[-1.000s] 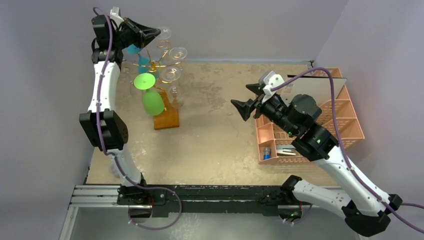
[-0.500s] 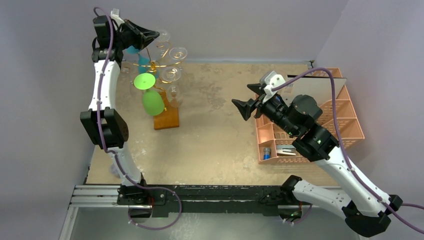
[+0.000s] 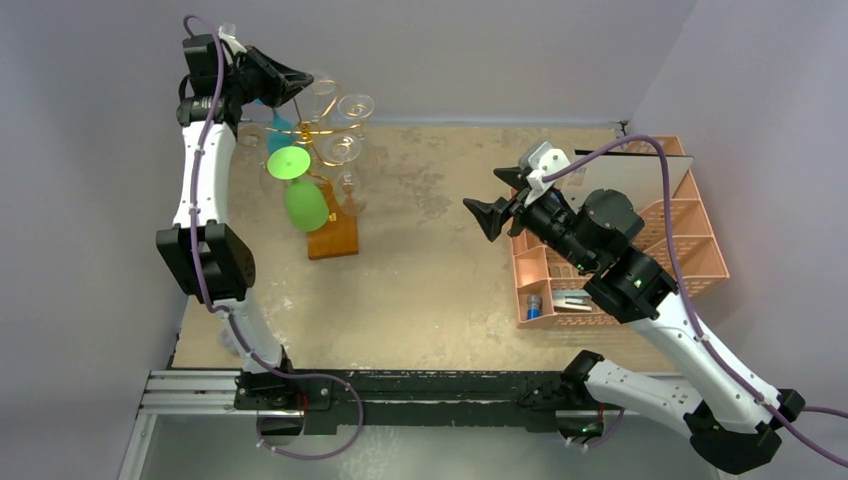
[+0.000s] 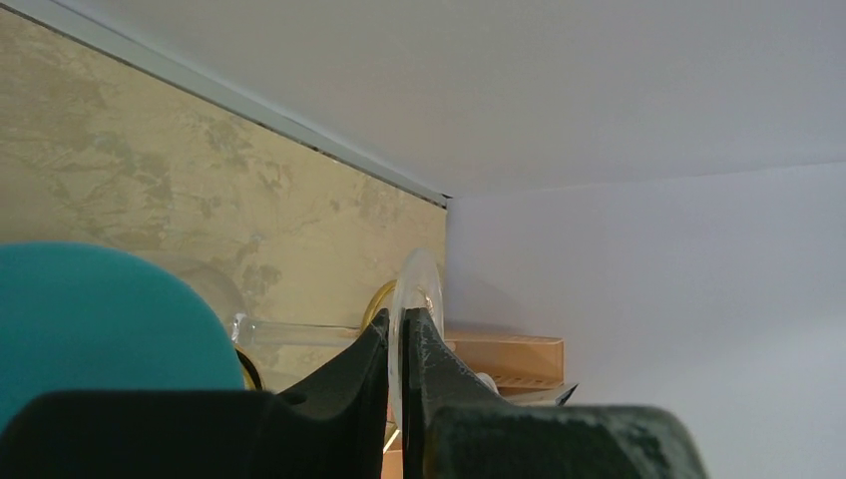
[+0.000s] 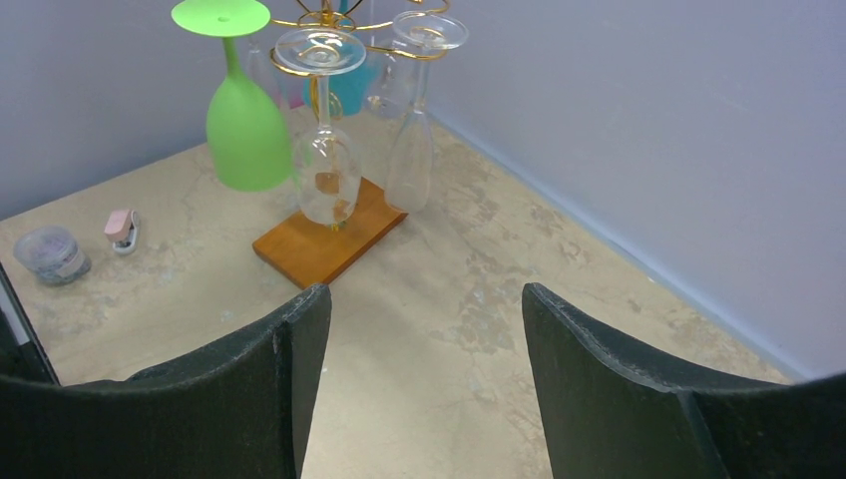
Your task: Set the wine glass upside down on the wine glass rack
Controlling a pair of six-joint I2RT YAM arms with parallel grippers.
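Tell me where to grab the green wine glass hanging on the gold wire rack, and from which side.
Green wine glass: probably pinch the thin stem between foot above and bowl below, as it hangs upside down. Come from its outer side, away from the neighbouring clear wine glass.

Left arm [image 3: 200, 170] stretched far back — left gripper [image 4: 399, 324] clamped tight; right gripper [image 5: 424, 299] hovers, jaws spread wide.

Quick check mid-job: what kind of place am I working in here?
Probably a lab test cell: plain lilac walls box in the tabletop, a metal rail runs along its near edge, and the wine glass rack and pink organiser look like staged props.
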